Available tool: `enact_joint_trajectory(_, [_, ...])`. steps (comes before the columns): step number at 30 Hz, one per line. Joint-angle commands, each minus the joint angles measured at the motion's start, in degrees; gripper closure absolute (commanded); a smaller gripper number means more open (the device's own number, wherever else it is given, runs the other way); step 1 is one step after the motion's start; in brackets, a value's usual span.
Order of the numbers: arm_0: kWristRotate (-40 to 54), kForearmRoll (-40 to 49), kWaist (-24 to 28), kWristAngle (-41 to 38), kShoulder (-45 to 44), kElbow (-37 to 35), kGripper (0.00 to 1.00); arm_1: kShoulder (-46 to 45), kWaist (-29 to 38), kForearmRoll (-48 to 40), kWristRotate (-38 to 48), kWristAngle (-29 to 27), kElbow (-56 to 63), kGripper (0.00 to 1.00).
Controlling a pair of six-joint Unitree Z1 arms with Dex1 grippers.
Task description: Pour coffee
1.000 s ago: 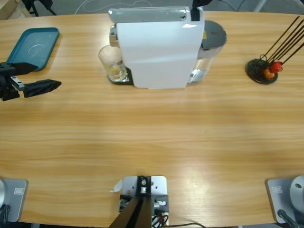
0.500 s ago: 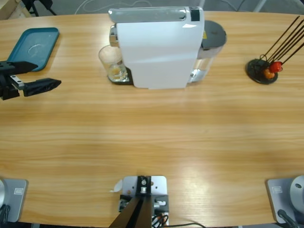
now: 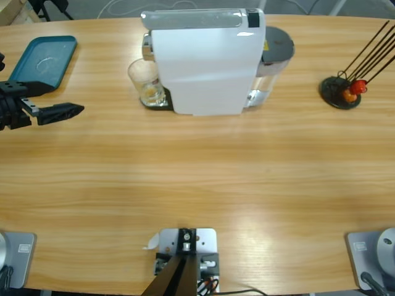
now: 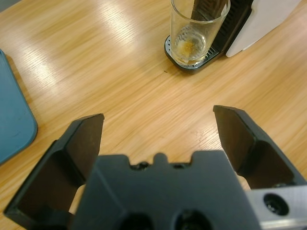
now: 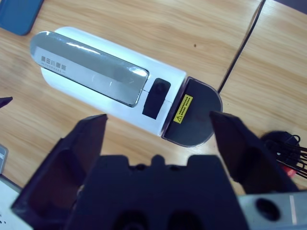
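Here the left gripper is hovering over bare table, jaws wide apart, well apart from the glass. A little coffee is lying in that glass, which is standing under the coffee machine. The right gripper is hanging high above the machine, jaws spread wide.

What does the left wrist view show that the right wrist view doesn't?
Only the left wrist view shows the glass on the drip tray, with a little residue at its bottom, and the open left gripper. Only the right wrist view shows the machine's silver lid, its warning sticker, the cable and the open right gripper. Both show the coffee machine, the table and a blue tray.
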Motion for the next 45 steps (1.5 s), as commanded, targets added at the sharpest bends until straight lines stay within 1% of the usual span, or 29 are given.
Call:
enact_joint_trajectory(1, [0.61, -0.64, -0.74, -0.98, 1.71, 1.84, 0.000, -0.12, 0.63, 1.24, 0.64, -0.84, -0.26, 0.000])
enact_joint_trajectory(4, [0.59, -0.64, -1.32, -1.19, 1.85, 1.84, 0.000, -1.36, 0.68, 2.70, 0.62, -1.09, -0.98, 0.000])
enact_joint_trajectory(8, [0.52, -0.64, -2.77, -1.96, 3.16, 1.95, 0.000, -5.15, 0.66, 5.11, 0.61, -2.18, 0.32, 0.000])
enact_joint_trajectory(10, [0.52, -0.64, -4.35, -1.95, 3.11, 2.19, 0.000, -9.95, 0.68, 4.92, -0.03, -2.65, 5.95, 0.000])
enact_joint_trajectory(13, [0.48, -0.61, -4.58, -1.68, 2.66, 2.28, 0.000, -19.25, 0.68, 2.97, -1.17, -2.60, 17.13, 0.000])
enact_joint_trajectory(16, [0.62, -0.55, -4.54, -2.00, -0.74, 2.32, 0.000, -29.36, 0.86, -1.29, -2.72, -1.10, 29.64, 0.000])
enact_joint_trajectory(18, [3.77, -0.52, -4.58, -2.24, -2.37, 2.58, 0.000, -33.77, 2.02, -4.93, -3.44, -0.01, 39.38, 0.000])
enact_joint_trajectory(19, [5.40, -0.24, -4.65, -2.61, -2.50, 2.67, 0.000, -34.40, 3.18, -6.42, -4.12, -0.03, 43.30, 0.000])
enact_joint_trajectory(20, [7.23, 0.05, -4.75, -3.28, -2.71, 2.83, 0.000, -35.03, 4.95, -9.22, -5.76, -0.01, 47.22, 0.000])
enact_joint_trajectory(22, [10.06, 0.06, -5.40, -3.97, -4.46, 3.39, 0.000, -37.79, 9.30, -18.60, -9.92, -1.05, 55.99, 0.000])
enact_joint_trajectory(23, [10.41, 0.06, -5.67, -4.07, -5.68, 3.58, 0.000, -39.55, 10.10, -23.02, -11.82, -1.75, 59.74, 0.000])
enact_joint_trajectory(24, [10.01, 0.06, -5.68, -4.58, -6.50, 3.67, 0.000, -41.12, 10.17, -25.46, -12.12, -2.25, 62.16, 0.000])
enact_joint_trajectory(25, [9.48, 0.13, -5.68, -5.34, -6.89, 3.76, 0.000, -42.61, 10.17, -26.99, -12.19, -2.63, 63.68, 0.000])
enact_joint_trajectory(27, [9.36, 0.15, -5.79, -7.87, -7.33, 4.43, 0.000, -45.14, 10.17, -30.24, -12.21, -1.52, 65.33, 0.000])
enact_joint_trajectory(30, [8.80, -0.38, -7.86, -8.96, -7.65, 5.27, 0.000, -47.71, 10.17, -33.67, -11.77, -0.05, 67.63, 0.000])
enact_joint_trajectory(33, [8.27, -0.41, -8.02, -8.45, -7.75, 5.60, 0.000, -48.38, 10.17, -34.60, -10.84, -0.19, 68.77, 0.000])
enact_joint_trajectory(35, [7.71, -0.46, -8.00, -7.92, -8.74, 6.01, 0.000, -47.76, 10.17, -34.92, -10.75, -1.23, 69.37, 0.000])
enact_joint_trajectory(39, [7.04, -1.20, -8.06, -6.87, -8.16, 5.97, 0.000, -48.53, 10.17, -35.34, -10.36, -0.56, 70.16, 0.000])
enact_joint_trajectory(45, [4.93, -1.08, -8.04, -7.75, -9.16, 6.06, 0.000, -48.52, 10.17, -35.53, -9.97, -0.47, 70.29, 0.000])
